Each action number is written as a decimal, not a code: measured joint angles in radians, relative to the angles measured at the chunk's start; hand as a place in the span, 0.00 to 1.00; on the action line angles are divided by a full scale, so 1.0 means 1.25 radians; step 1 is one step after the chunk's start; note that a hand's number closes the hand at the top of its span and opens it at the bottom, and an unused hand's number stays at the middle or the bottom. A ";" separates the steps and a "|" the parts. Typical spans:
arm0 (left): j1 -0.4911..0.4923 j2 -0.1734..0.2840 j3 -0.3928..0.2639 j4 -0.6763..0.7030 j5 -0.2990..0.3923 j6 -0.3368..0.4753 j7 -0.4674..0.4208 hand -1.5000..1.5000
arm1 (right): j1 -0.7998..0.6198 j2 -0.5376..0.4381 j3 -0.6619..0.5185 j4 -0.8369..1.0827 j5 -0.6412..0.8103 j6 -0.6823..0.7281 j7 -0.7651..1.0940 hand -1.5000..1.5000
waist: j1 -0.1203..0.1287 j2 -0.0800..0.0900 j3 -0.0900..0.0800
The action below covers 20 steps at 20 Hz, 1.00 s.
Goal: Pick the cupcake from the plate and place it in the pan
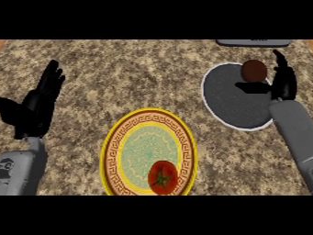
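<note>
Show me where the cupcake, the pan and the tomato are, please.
cupcake (254, 70): head view, middle of its brown top.
pan (228, 102): head view, bare dark floor of the pan.
tomato (163, 176): head view, middle of its red top, near the green stem.

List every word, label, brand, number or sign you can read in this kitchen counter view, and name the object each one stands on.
No readable text anywhere.
Yellow round plate with brown patterned rim: ornament only, no letters.
Grey flat object at the counter's far edge: faint marks, too blurred to read.
Dark round pan with white rim, brown cupcake, red tomato: unmarked.
</note>
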State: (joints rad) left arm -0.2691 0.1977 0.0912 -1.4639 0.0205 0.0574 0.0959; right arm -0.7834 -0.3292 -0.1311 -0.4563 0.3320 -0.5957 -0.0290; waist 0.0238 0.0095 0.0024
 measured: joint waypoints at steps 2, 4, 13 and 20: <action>0.011 0.004 0.005 -0.008 0.002 -0.002 0.000 0.50 | 0.020 0.004 -0.031 -0.032 -0.032 -0.019 -0.049 0.00 | -0.006 -0.003 0.000; 0.015 0.000 0.003 -0.013 -0.007 0.010 0.005 0.50 | 0.048 0.017 -0.062 -0.074 -0.072 -0.026 -0.099 0.00 | -0.013 -0.006 -0.001; 0.061 0.003 0.021 -0.026 -0.007 0.018 -0.003 0.50 | 0.307 0.102 -0.033 -0.461 -0.185 0.096 -0.117 0.00 | -0.057 -0.022 -0.004; 0.077 0.010 0.033 -0.034 -0.004 0.017 -0.003 0.50 | 0.596 0.113 0.040 -0.858 -0.204 0.148 -0.049 0.00 | -0.072 -0.024 -0.005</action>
State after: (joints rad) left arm -0.1734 0.2106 0.1318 -1.5067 0.0151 0.0787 0.0920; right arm -0.0383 -0.1875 -0.0808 -1.5294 0.0771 -0.4108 -0.0901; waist -0.0662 -0.0210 -0.0034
